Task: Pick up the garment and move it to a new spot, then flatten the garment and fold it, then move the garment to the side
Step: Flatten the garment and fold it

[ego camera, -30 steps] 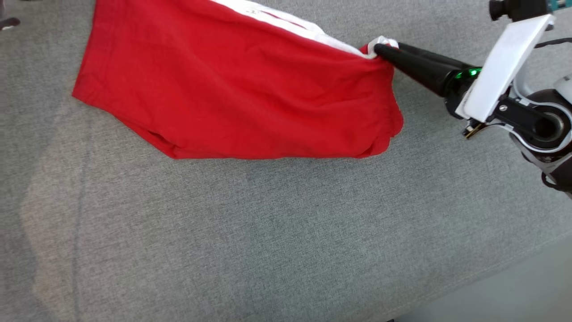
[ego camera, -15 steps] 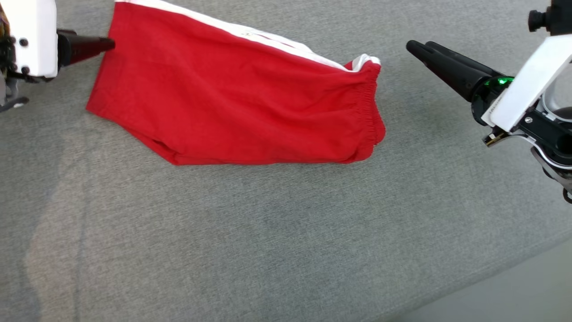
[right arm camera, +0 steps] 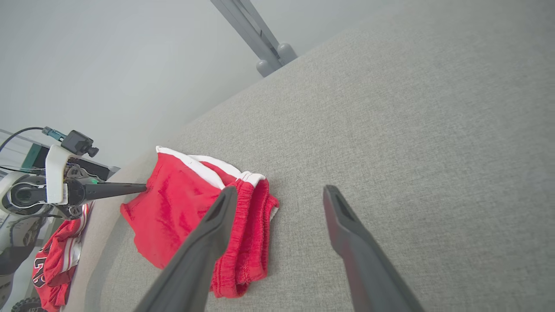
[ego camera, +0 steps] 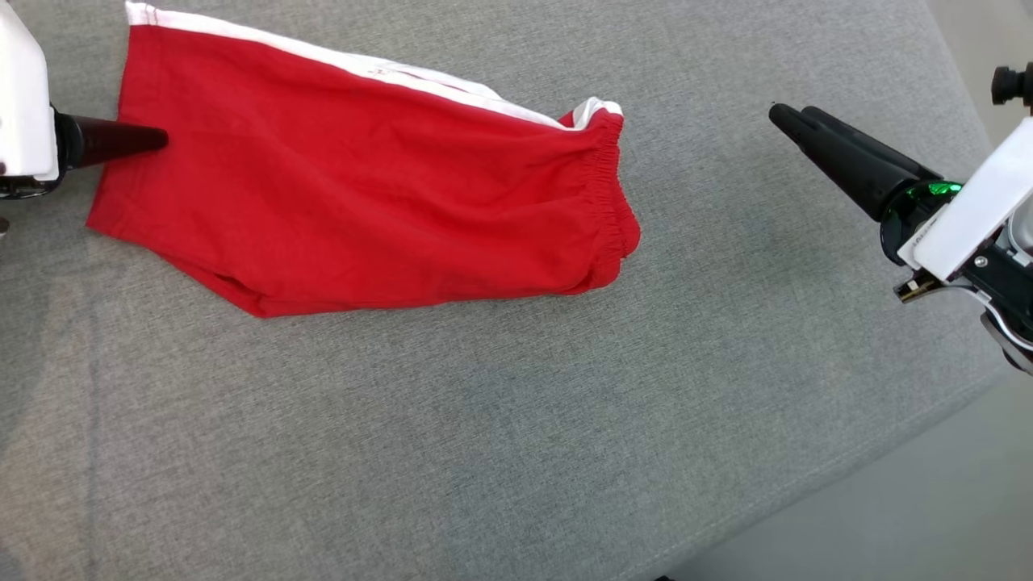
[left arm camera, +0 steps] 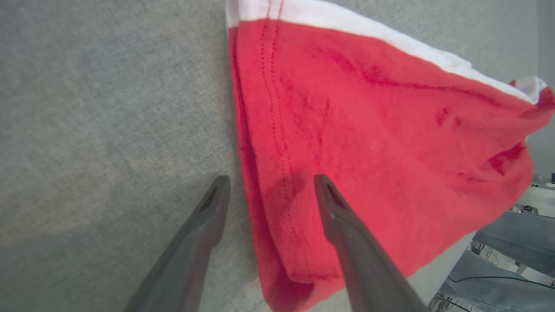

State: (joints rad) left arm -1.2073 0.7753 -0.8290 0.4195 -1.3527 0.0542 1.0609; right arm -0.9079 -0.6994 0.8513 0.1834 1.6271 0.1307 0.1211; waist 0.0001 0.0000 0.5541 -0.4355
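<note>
The grey cushion [ego camera: 484, 444] carries the garment [ego camera: 363, 202], long axis left-to-right across the upper frame. The left gripper [left arm camera: 271, 182] (fingers spread) straddles its left hem; the right gripper [ego camera: 787, 113], also spread, stands well apart.

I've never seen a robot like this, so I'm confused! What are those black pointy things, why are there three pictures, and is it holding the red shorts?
The black pointy things are the robot's two hands. Each hand has two long dark fingers that pinch like tongs. The big picture comes from a camera on the robot's head, looking down. Its left hand is at the left edge and its right hand is on the right. The other two pictures come from small cameras on the wrists, each looking along that hand's own fingers. On the grey cloth surface lie red shorts with a white stripe. Nothing is held right now. The left hand's fingers are apart, one over the shorts' edge and one over the grey cloth. The right hand is open too, away from the shorts.
</note>
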